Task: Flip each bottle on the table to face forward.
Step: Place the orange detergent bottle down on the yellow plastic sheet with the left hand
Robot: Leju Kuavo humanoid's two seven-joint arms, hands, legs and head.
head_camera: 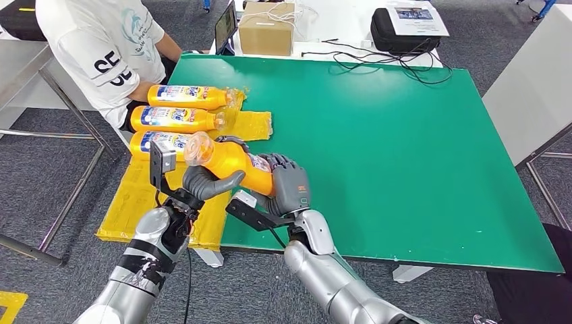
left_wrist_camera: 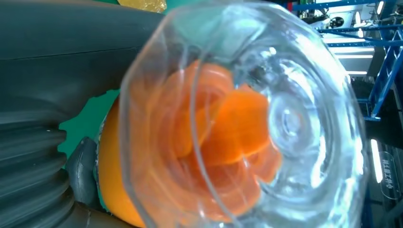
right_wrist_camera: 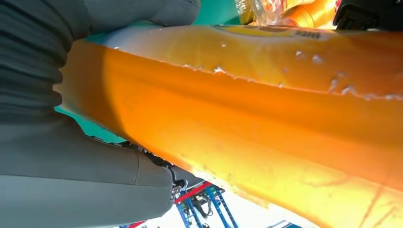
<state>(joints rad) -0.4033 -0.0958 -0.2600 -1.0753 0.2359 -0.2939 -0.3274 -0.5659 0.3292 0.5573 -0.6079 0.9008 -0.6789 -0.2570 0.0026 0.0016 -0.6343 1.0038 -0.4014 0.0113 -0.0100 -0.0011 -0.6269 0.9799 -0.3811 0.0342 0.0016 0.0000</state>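
**Orange bottle held in both hands above the table edge**

The orange bottle (head_camera: 233, 162) is lifted over the near-left edge of the green table (head_camera: 405, 155), lying almost on its side, with its clear cap end toward the robot's left. The left hand (head_camera: 206, 181) grips it near the cap, and the right hand (head_camera: 289, 183) wraps around its body. Three similar bottles (head_camera: 177, 119) lie on a yellow mat (head_camera: 135, 202) beside it.

Grey carpet floor (head_camera: 432, 297); green table (head_camera: 405, 148); white desk (head_camera: 337, 27) behind with cardboard box (head_camera: 266, 28), black case (head_camera: 398, 32), cables (head_camera: 378, 61); seated person (head_camera: 108, 54) at left.
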